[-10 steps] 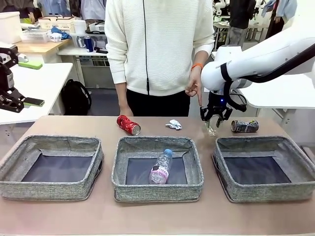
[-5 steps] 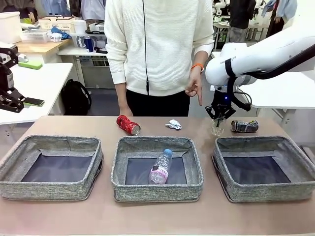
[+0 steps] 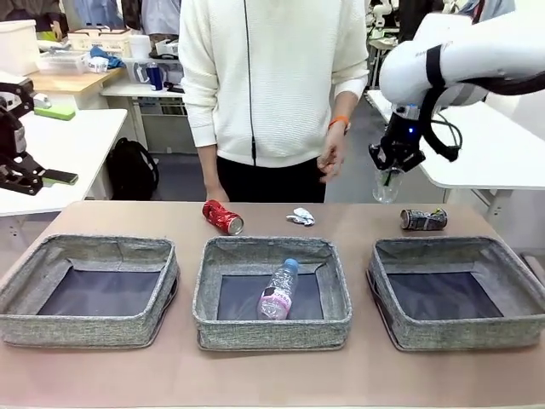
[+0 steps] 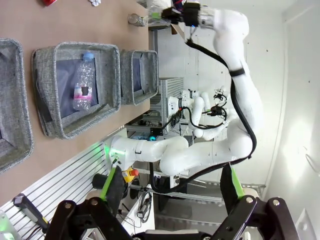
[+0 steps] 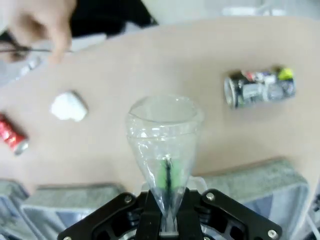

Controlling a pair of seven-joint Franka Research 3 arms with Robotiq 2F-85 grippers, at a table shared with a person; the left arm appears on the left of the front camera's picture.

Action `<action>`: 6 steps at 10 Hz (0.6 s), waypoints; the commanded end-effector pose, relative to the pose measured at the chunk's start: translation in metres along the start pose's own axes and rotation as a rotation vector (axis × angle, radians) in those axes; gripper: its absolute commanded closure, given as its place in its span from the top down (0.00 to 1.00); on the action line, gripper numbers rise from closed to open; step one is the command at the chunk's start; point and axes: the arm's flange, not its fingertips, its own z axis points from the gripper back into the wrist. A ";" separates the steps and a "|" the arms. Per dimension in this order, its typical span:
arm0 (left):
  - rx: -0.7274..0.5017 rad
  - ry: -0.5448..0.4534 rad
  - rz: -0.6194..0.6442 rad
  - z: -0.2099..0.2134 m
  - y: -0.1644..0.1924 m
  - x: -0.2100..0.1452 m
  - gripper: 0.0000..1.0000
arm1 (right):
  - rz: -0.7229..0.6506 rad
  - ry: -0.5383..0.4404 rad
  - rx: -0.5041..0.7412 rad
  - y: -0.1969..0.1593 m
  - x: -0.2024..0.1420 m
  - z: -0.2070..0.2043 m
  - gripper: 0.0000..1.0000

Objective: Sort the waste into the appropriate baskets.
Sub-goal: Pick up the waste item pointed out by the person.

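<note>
Brown table (image 3: 272, 375), my count: left basket (image 3: 85, 328), middle basket (image 3: 272, 331), right basket (image 3: 464, 334), grey woven, in a row. Behind them: red can (image 3: 222, 216), white paper wad (image 3: 300, 216), dark can (image 3: 423, 220), both cans lying down.

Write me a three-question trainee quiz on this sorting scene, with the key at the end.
1. True or false: the right tool is shut on the clear plastic cup and holds it up off the table.
2. What lies in the middle basket? A) a green can B) the clear bottle with pink label and blue cap C) a cardboard box
3. Fill in: ___ waste items lie on the table outside the baskets.
Key: 1 true. 2 B. 3 three: the red can, the white paper wad and the dark can.
</note>
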 end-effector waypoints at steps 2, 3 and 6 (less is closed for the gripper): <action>0.005 0.008 -0.010 0.001 0.000 -0.002 1.00 | 0.075 -0.015 -0.080 0.013 -0.126 0.044 0.00; 0.005 0.008 -0.010 0.001 0.000 -0.002 1.00 | 0.174 -0.066 -0.128 0.016 -0.152 0.042 0.00; 0.005 0.008 -0.010 0.001 0.000 -0.002 1.00 | 0.178 -0.027 -0.101 0.026 -0.159 0.049 0.00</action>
